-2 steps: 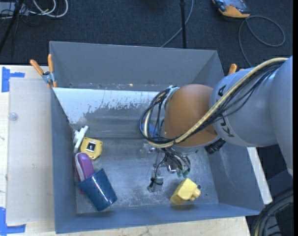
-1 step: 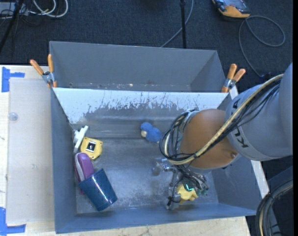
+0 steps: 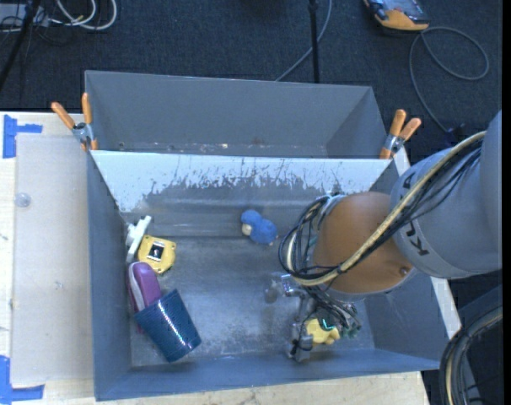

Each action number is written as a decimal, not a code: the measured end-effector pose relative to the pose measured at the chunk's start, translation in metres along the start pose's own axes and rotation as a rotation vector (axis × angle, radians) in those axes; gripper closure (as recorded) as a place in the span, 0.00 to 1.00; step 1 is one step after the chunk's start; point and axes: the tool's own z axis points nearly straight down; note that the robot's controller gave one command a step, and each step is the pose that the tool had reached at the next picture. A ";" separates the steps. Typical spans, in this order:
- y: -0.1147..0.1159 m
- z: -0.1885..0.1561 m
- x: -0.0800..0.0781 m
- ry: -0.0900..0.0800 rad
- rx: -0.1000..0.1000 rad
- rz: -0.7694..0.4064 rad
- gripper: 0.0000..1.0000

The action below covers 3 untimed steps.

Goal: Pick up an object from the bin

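Observation:
My gripper (image 3: 304,337) is down near the floor at the bin's front right, under the orange wrist cover. A small yellow thing with a green patch (image 3: 325,334) lies right against it on its right side, partly hidden by the gripper's dark parts. I cannot make out whether it is held. A small blue lumpy thing (image 3: 257,225) lies apart, near the back wall at the middle.
Along the left wall lie a yellow tape measure (image 3: 157,255), a white piece (image 3: 137,229), a purple oblong thing (image 3: 142,283) and a dark blue cup (image 3: 170,326) on its side. The arm and its cables cover the bin's right part.

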 end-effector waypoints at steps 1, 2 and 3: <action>-0.021 -0.004 -0.001 0.006 -0.003 -0.067 0.00; -0.056 -0.002 -0.002 0.004 -0.002 -0.189 0.00; -0.088 -0.003 -0.004 0.006 -0.004 0.011 1.00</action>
